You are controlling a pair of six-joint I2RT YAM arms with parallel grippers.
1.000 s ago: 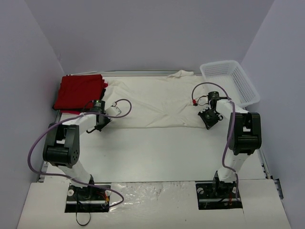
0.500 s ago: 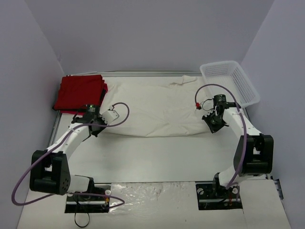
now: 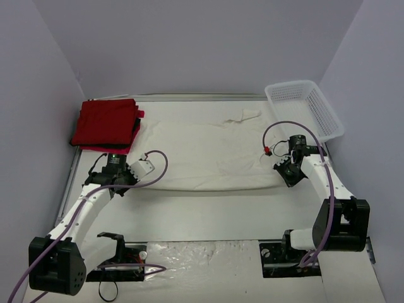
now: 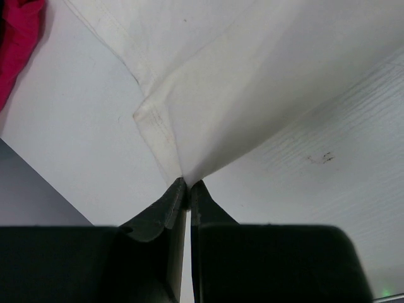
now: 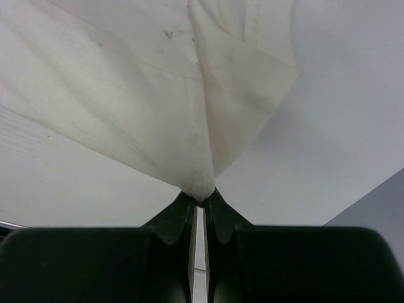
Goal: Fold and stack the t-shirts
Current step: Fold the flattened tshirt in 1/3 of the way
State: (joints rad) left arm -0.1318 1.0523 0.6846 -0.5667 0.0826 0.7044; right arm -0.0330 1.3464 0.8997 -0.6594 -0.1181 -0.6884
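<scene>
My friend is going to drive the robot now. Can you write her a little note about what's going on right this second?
Left pincer: shut on the near-left edge of the cream-white t-shirt.
Right pincer: shut on the same shirt's near-right edge.
Where things are: that shirt lies spread across the table between the arms. The red t-shirts sit in a folded pile at the far-left corner. The white basket is at the far right.
Done: red shirts folded and stacked.
Left: fold the cream-white shirt and add it to the pile.

One cream t-shirt [image 3: 202,148], one red t-shirt stack [image 3: 106,123], one basket [image 3: 323,115], one left pincer [image 4: 187,185], one right pincer [image 5: 199,196].
</scene>
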